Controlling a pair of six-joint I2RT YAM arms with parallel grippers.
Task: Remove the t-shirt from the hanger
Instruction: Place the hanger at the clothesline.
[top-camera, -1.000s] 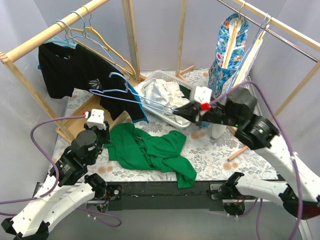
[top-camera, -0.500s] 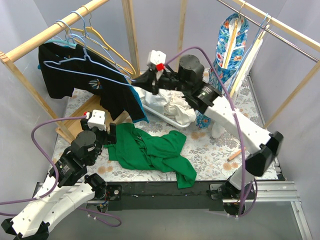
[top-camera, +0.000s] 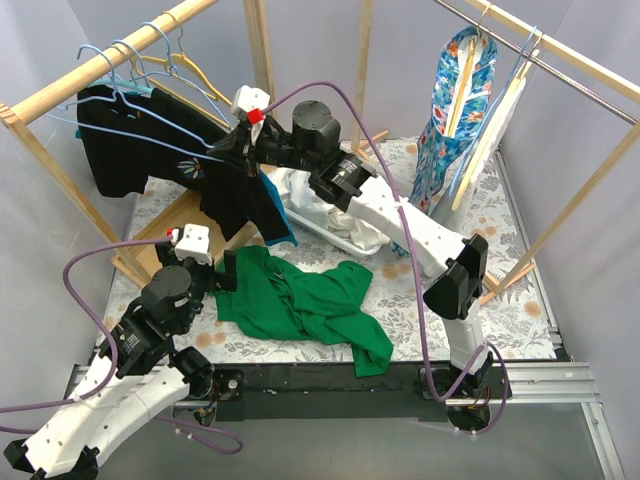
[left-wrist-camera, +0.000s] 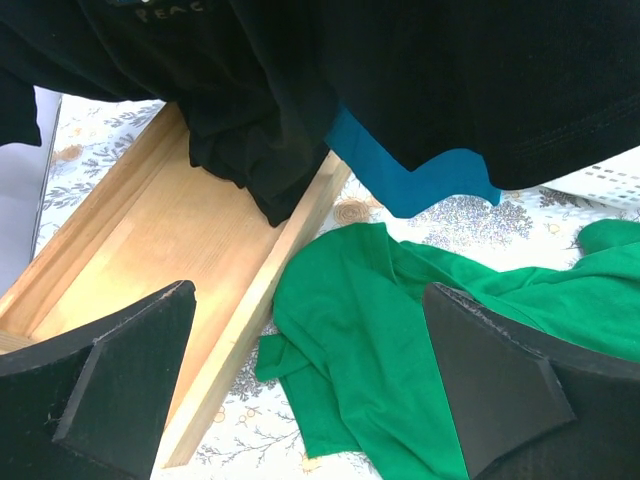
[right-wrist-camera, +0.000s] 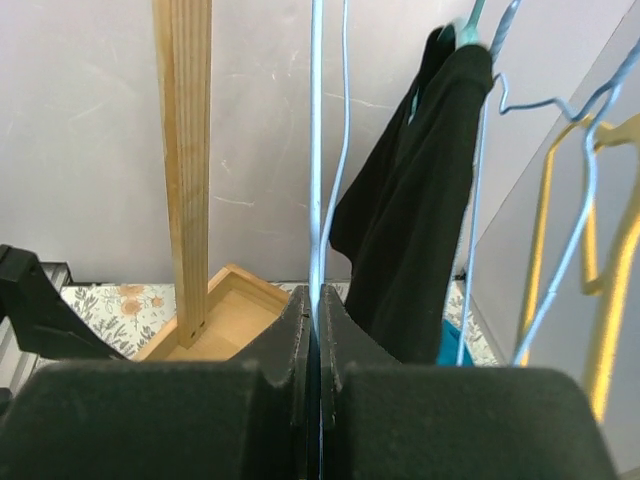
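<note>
Top external: green t-shirt (top-camera: 300, 300) loose on table (top-camera: 520, 310), 6 o'clock. Right end effector (top-camera: 230, 150), 11 o'clock, clamped on blue wire hanger (right-wrist-camera: 316, 150). Left end effector (left-wrist-camera: 308, 293), 9 o'clock, spread wide, holding nothing.

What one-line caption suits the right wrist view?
Right claw shut on a thin light-blue wire hanger, black t-shirt hanging beside an upright wooden post.

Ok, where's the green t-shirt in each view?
Top external: green t-shirt lies crumpled on the table, lower centre.
Left wrist: fills the lower middle and right.
Right wrist: not in view.
Shared landmark: the hanging black garment.
</note>
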